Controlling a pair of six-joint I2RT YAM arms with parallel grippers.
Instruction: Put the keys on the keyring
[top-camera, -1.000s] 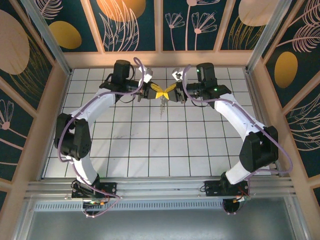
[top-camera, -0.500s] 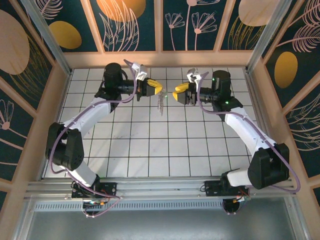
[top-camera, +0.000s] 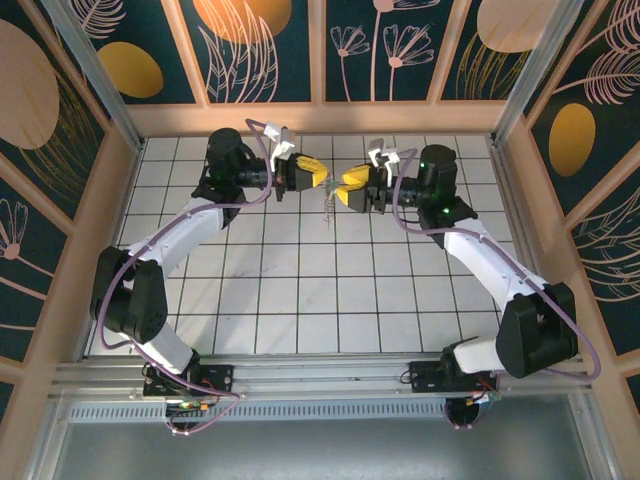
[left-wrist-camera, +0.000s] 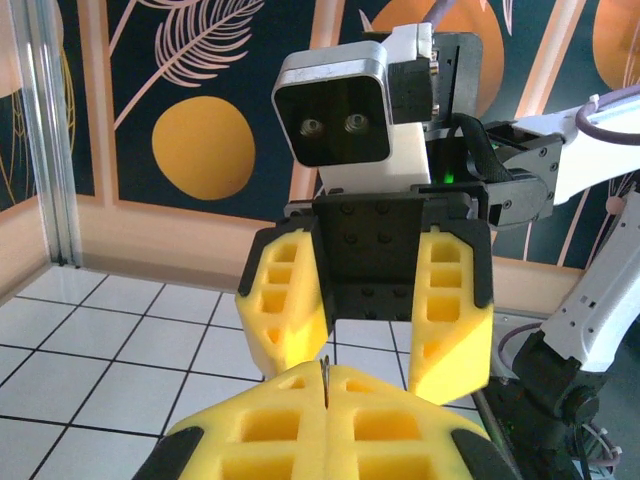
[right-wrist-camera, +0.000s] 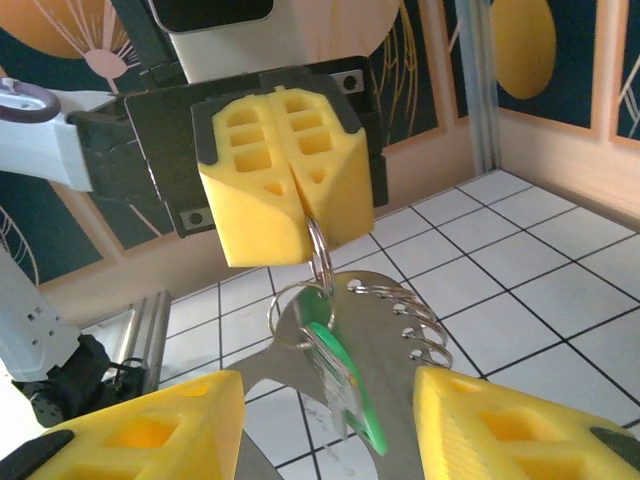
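Keyring (right-wrist-camera: 321, 262) in left gripper (right-wrist-camera: 300, 222) (keys (right-wrist-camera: 350, 385) below)

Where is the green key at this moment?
In the right wrist view the green key hangs from the keyring pinched by the left end effector, facing the open right end effector.

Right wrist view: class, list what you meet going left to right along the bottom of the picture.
yellow finger → green key → second yellow finger

The white-tiled table (top-camera: 300, 290) has dark grid lines and a pale wooden border (top-camera: 320, 118).
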